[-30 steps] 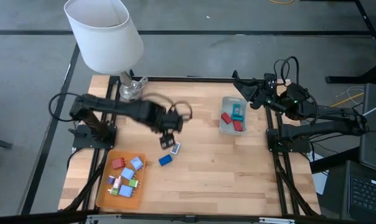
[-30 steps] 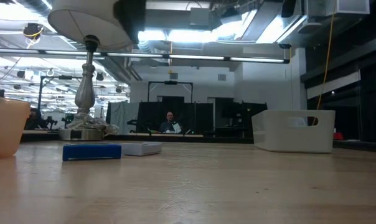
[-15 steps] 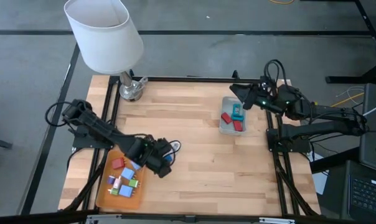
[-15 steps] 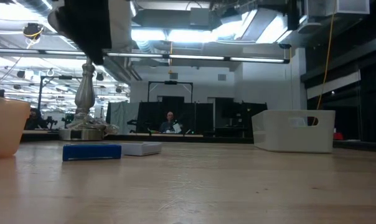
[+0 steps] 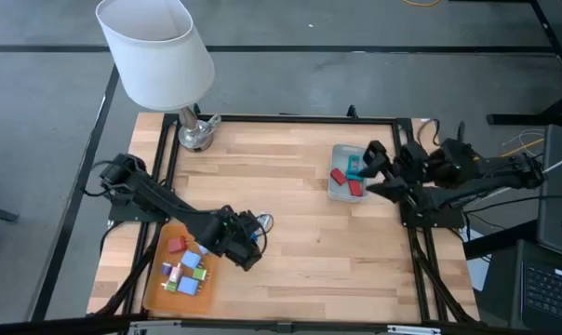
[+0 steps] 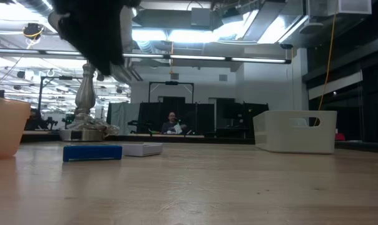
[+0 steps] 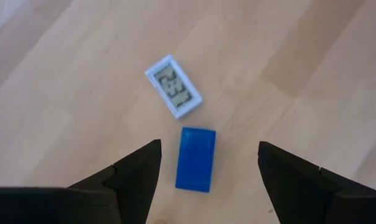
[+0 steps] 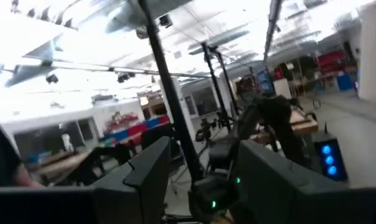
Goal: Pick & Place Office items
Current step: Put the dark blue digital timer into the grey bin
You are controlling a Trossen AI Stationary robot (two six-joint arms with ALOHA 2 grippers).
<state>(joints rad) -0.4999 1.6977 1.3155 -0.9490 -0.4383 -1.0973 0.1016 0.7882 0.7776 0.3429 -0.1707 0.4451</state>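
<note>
A dark blue block (image 7: 196,158) lies flat on the wooden table, with a small white piece with a display (image 7: 173,94) just beyond it. My left gripper (image 7: 208,171) hangs open above the blue block, one finger on each side, touching nothing. In the low view the blue block (image 6: 92,152) and the white piece (image 6: 143,149) lie side by side, and the left gripper (image 6: 123,65) stays well above them. From above, the left gripper (image 5: 248,247) hides the block. My right gripper (image 5: 374,172) is open and points about level, beside the bin (image 5: 337,149).
An orange tray (image 5: 155,288) with several coloured pieces sits near the front left corner. The translucent bin holds red and teal pieces. A lamp with a white shade (image 5: 155,51) stands at the far left. Bare wood lies between tray and bin.
My left gripper has swung from the middle of the table toward the near edge and come down over the blue block, turning as it went. My right gripper has moved from the far right corner toward the near side of the bin and tipped upward. The pieces on the table have stayed put.
</note>
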